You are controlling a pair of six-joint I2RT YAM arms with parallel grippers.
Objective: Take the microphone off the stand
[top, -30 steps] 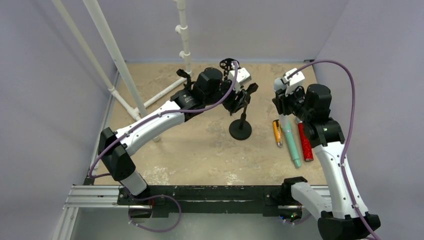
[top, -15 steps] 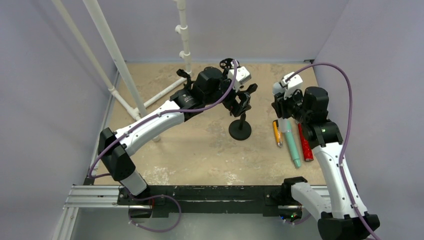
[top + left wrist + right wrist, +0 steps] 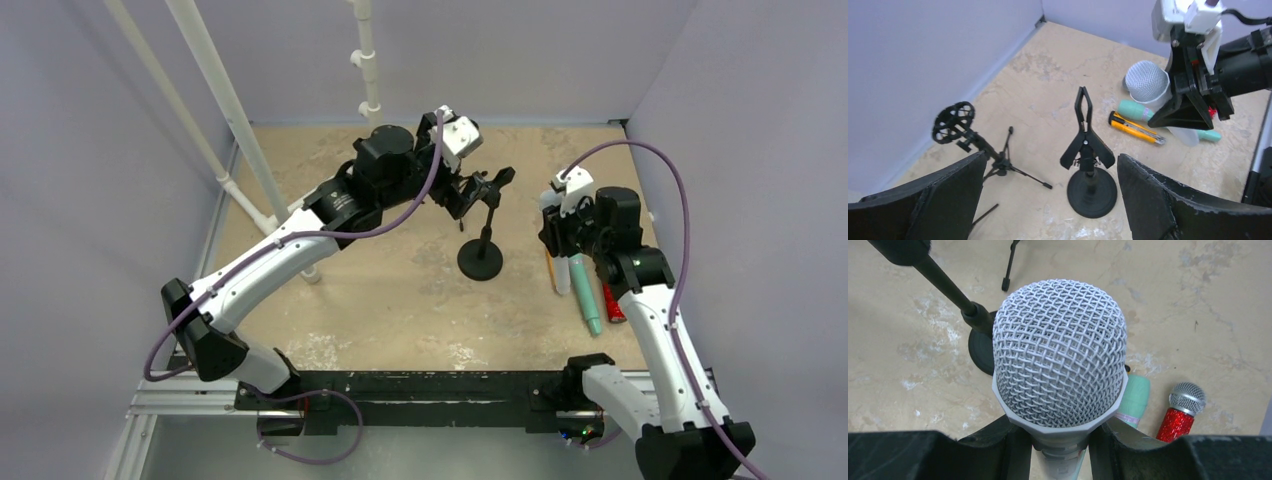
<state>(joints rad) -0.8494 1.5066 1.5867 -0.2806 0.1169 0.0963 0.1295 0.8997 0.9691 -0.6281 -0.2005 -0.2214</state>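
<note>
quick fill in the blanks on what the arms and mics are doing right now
1. The mesh-headed microphone is gripped by the robot's ___ gripper.
2. The left gripper stands ___ and holds nothing.
3. The clip on the stand is ___.
4. Beside the teal microphone lies a glittery microphone coloured ___.

Missing words: right; open; empty; red

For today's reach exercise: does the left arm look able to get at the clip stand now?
Probably yes: the open left gripper hangs just beside the clip stand, with nothing between them.
</note>
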